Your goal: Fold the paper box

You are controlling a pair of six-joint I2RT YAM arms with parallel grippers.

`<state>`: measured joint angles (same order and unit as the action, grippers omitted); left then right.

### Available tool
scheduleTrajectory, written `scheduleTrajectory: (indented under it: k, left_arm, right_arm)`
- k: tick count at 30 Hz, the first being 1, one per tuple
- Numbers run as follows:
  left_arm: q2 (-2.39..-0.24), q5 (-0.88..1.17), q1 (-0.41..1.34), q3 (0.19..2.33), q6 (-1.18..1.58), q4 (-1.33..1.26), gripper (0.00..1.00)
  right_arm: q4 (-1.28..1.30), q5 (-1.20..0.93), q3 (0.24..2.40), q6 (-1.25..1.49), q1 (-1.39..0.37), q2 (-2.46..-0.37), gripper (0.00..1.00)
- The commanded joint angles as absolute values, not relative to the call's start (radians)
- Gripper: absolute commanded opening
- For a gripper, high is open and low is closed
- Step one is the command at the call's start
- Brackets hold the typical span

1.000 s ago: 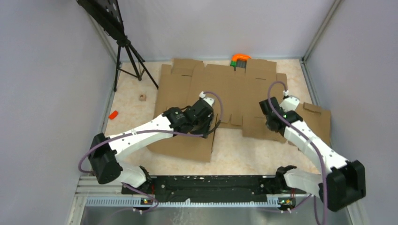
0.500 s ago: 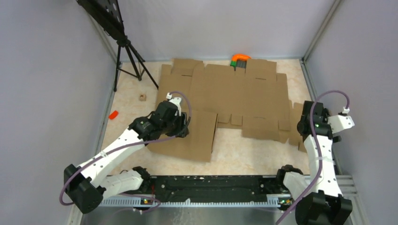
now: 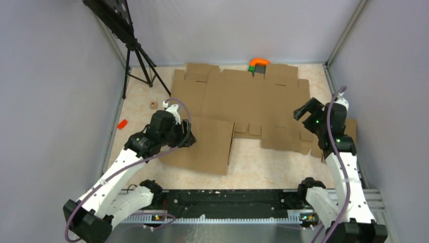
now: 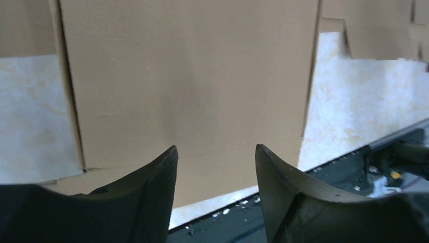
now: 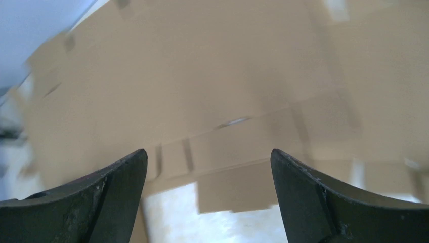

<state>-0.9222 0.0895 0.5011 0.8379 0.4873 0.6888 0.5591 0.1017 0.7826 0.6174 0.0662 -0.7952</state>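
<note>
Paper box [image 3: 210, 147] laid flat on the worktop [image 3: 263, 164] at front left, left claw [image 4: 216, 152] held partly parted over its panel, nothing gripped, right claw [image 5: 209, 154] spread wide, empty, above cardboard blanks [image 3: 243, 96]

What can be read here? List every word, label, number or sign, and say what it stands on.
No readable text in any view.
Brown cardboard pieces: plain, no print.
Small wooden block: too small to tell whether it is marked.
Black board on the tripod: pale dots only, no letters made out.
</note>
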Motion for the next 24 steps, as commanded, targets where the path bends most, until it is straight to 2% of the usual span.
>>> scheduleTrajectory:
  k: [1, 2, 5, 8, 12, 16, 24]
  left_arm:
    - [-0.842, 0.183, 0.496, 0.801, 0.556, 0.691, 0.6]
    - [-0.837, 0.225, 0.496, 0.789, 0.565, 0.698, 0.6]
    - [-0.821, 0.339, 0.499, 0.734, 0.647, 0.715, 0.61]
    - [-0.766, 0.368, 0.519, 0.68, 0.705, 0.727, 0.58]
    - [-0.758, 0.321, 0.594, 0.672, 0.738, 0.816, 0.52]
    - [-0.828, 0.285, 0.733, 0.63, 0.809, 0.758, 0.47]
    - [-0.879, 0.178, 0.742, 0.527, 0.787, 0.548, 0.37]
  right_arm:
    - [0.254, -0.505, 0.749, 0.473, -0.007, -0.897, 0.93]
    - [0.224, -0.536, 0.759, 0.46, -0.066, -0.937, 0.95]
    - [0.219, -0.453, 0.863, 0.371, -0.277, -1.082, 0.95]
    - [0.187, -0.457, 0.947, 0.312, -0.406, -1.214, 0.95]
    - [0.144, -0.455, 1.046, 0.276, -0.456, -1.376, 0.95]
    - [0.145, -0.458, 1.163, 0.213, -0.492, -1.529, 0.96]
    - [0.219, -0.42, 1.38, 0.049, -0.571, -1.828, 0.98]
